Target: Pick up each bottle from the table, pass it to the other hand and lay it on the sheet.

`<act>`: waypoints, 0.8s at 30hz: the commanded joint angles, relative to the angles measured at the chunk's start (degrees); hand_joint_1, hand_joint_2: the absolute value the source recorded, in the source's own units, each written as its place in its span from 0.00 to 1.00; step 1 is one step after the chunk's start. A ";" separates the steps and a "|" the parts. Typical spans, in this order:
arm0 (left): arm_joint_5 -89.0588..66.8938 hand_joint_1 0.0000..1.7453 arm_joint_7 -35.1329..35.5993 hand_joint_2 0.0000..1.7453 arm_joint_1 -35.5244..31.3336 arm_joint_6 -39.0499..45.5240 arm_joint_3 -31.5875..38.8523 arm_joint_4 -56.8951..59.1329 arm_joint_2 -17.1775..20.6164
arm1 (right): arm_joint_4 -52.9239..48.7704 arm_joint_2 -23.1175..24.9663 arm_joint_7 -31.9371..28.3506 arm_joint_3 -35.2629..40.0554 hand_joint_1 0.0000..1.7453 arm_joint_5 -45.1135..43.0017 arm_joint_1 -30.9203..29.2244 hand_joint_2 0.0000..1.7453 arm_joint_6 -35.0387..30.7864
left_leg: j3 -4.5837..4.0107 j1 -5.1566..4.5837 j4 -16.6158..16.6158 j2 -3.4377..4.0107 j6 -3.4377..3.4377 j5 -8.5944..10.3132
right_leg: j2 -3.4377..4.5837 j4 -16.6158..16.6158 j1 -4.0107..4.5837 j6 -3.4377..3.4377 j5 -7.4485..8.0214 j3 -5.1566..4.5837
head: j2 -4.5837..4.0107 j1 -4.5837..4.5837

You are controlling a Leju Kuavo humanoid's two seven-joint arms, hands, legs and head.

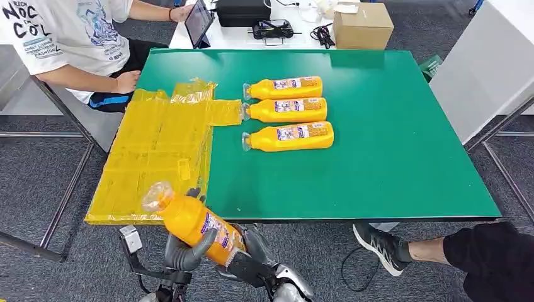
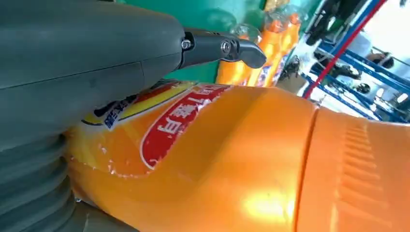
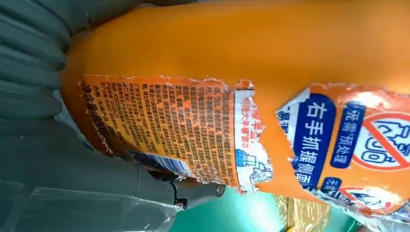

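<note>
Step judged: hand-over at near table edge. Orange plastic bottle with clear cap (image 1: 192,220) tilted, cap toward yellow plastic sheet (image 1: 157,151) on green table (image 1: 390,138).

Do well: let receiving grip settle before other releases; keep cap over sheet.

Left robot hand (image 1: 184,251) wraps bottle body. Right robot hand (image 1: 252,261) clasps bottle base end.

Three more orange bottles (image 1: 286,113) lying mid-table.

Floor: grey carpet (image 1: 38,170) is lying under everything.
Table: a green top (image 1: 403,145) is resting on metal legs (image 1: 63,207).
Far desk: a white surface (image 1: 302,39) is carrying a cardboard box (image 1: 363,25), a tablet (image 1: 198,22) and black gear (image 1: 271,28).
People: one is sitting at the far left (image 1: 69,38); a shoe (image 1: 378,246) is showing at the near right.
</note>
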 commanded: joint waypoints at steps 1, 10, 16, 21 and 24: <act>4.77 1.00 -1.73 1.00 -3.41 -6.43 -5.59 0.94 2.47 | 4.87 2.06 0.41 5.32 0.98 -0.37 -2.92 1.00 1.46 | 0.34 0.08 0.02 0.10 -0.11 -0.18 | 0.08 0.02 0.09 -0.16 -0.15 0.31 | 0.00 -0.02; 4.87 1.00 -2.41 1.00 -3.86 -8.85 -5.74 -0.75 2.54 | 5.67 2.47 0.66 5.05 0.95 -0.43 -3.48 1.00 2.13 | 0.34 0.08 0.02 0.03 -0.10 -0.15 | 0.01 0.03 0.09 -0.16 -0.16 0.32 | 0.00 -0.02; 3.93 1.00 -3.29 1.00 -4.25 -8.00 -4.57 0.33 2.09 | 5.63 2.47 0.92 5.10 0.85 -0.67 -3.48 1.00 1.35 | 0.13 0.03 -0.01 -0.02 -0.05 -0.04 | -0.03 0.00 0.03 -0.09 -0.06 0.12 | 0.00 -0.02; 3.93 1.00 -3.29 1.00 -4.25 -8.00 -4.57 0.33 2.09 | 5.63 2.47 0.92 5.10 0.85 -0.67 -3.48 1.00 1.35 | 0.42 0.10 0.04 0.04 -0.13 -0.19 | 0.01 0.04 0.11 -0.20 -0.20 0.40 | 0.00 -0.02; 0.58 1.00 -3.85 1.00 -3.90 -4.44 -1.83 -1.18 1.37 | 2.66 2.34 1.53 3.10 0.00 -1.54 -2.58 1.00 -0.78 | 0.16 0.05 0.01 -0.01 -0.07 -0.06 | -0.02 0.00 0.06 -0.11 -0.07 0.15 | 0.00 -0.02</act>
